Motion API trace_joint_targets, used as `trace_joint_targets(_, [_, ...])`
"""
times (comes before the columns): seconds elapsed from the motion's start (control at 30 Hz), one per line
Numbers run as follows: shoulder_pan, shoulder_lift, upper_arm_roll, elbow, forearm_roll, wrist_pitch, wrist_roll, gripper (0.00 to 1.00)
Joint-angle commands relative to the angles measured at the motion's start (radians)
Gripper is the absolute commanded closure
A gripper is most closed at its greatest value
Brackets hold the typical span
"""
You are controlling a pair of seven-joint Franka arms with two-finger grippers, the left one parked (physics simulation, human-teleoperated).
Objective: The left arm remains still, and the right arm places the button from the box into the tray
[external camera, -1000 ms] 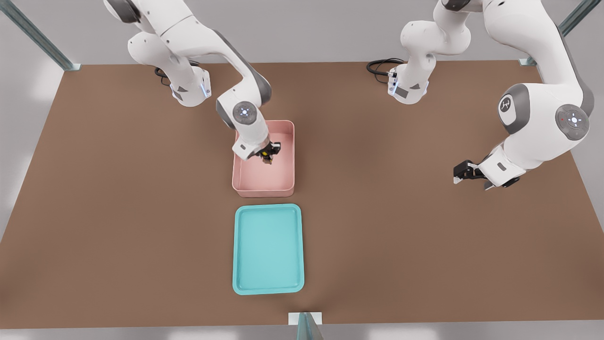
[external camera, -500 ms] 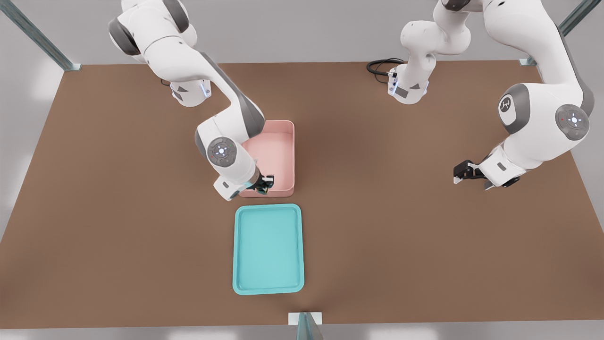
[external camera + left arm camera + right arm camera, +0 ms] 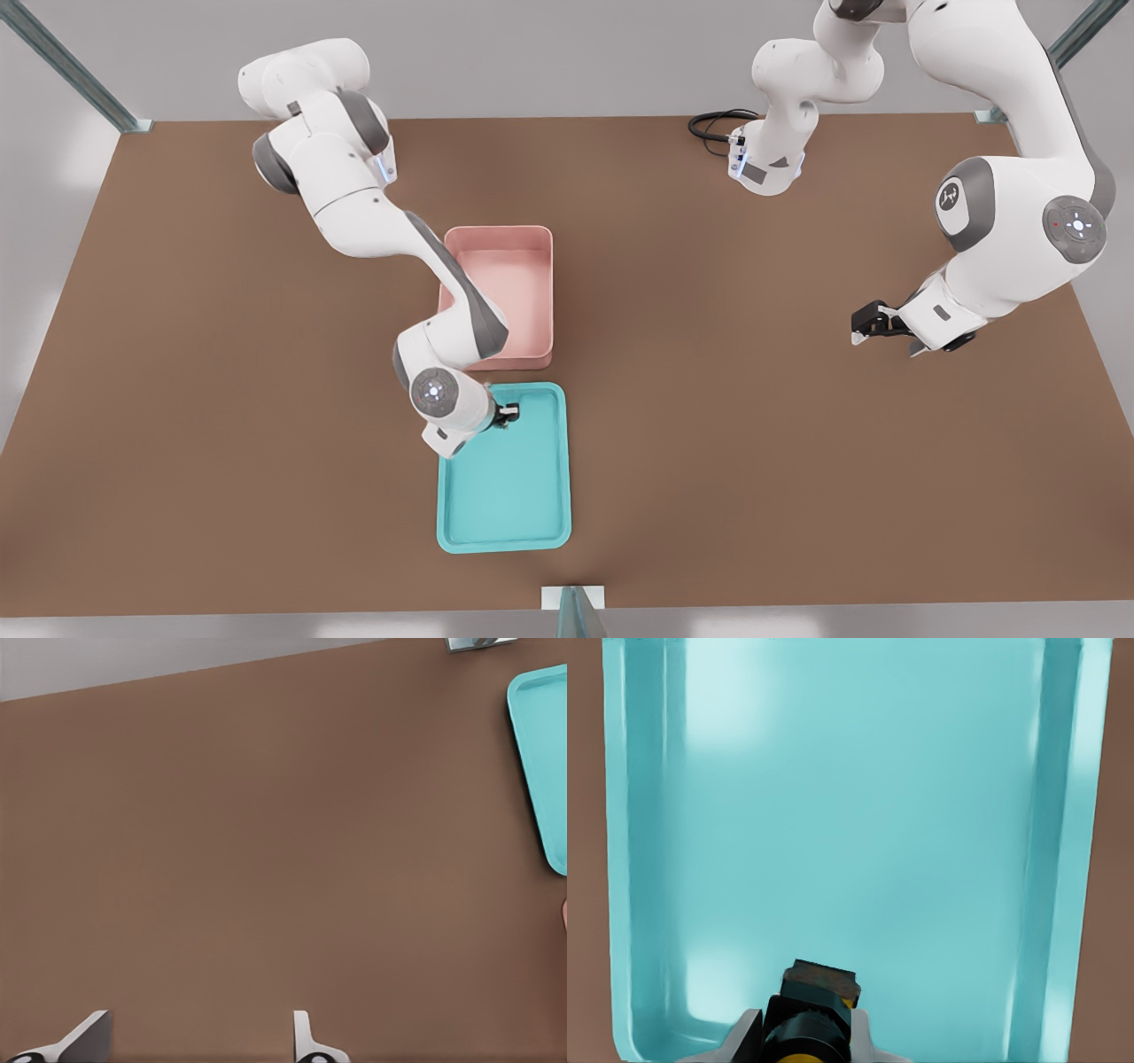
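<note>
The claw (image 3: 507, 413) was held over the far end of the tray (image 3: 558, 470), its fingers (image 3: 744, 1041) closed on the button (image 3: 813, 1014), which was gripped between them above the tray floor. The box (image 3: 541, 292), just beyond the tray on the desk (image 3: 177, 399), appeared emptied. Release into the tray was judged to be next.

Brown tabletop (image 3: 797, 461) — pale grey surround, metal frame posts (image 3: 71, 71) at corners.
</note>
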Motion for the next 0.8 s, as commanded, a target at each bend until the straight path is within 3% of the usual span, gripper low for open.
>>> trace_joint_targets(0.0, [0.000, 0.006, -0.004, 0.003, -0.009, 0.101, -0.184, 0.34])
trace_joint_targets(0.03, [0.000, 0.006, -0.004, 0.004, -0.008, 0.102, -0.178, 0.10])
trace_joint_targets(0.07, [0.001, 0.006, -0.004, 0.004, -0.006, 0.101, -0.177, 0.00])
trace_joint_targets(0.17, [0.002, -0.039, -0.004, 0.003, -0.002, -0.002, -0.132, 0.00])
trace_joint_targets(0.27, [-0.016, -0.290, -0.025, 0.004, -0.003, -0.292, -0.132, 0.00])
trace_joint_targets(0.33, [-0.179, -0.424, -0.008, 0.004, 0.001, -0.393, -0.160, 0.00])
trace_joint_targets(0.37, [-0.245, -0.460, -0.048, 0.003, -0.086, -0.438, -0.250, 0.00])
trace_joint_targets(0.4, [-0.358, -0.517, -0.045, -0.003, -0.080, -0.537, -0.278, 0.00])
trace_joint_targets(0.43, [-0.412, -0.523, -0.036, -0.014, -0.094, -0.623, -0.278, 0.00])
trace_joint_targets(0.47, [-0.426, -0.523, -0.034, -0.048, -0.087, -0.659, -0.275, 0.00])
trace_joint_targets(0.53, [-0.464, -0.776, -0.040, -0.444, -0.060, -0.461, -0.278, 0.00])
trace_joint_targets(0.77, [-0.401, -0.744, -0.027, -0.430, -0.066, -0.484, -0.275, 0.00])
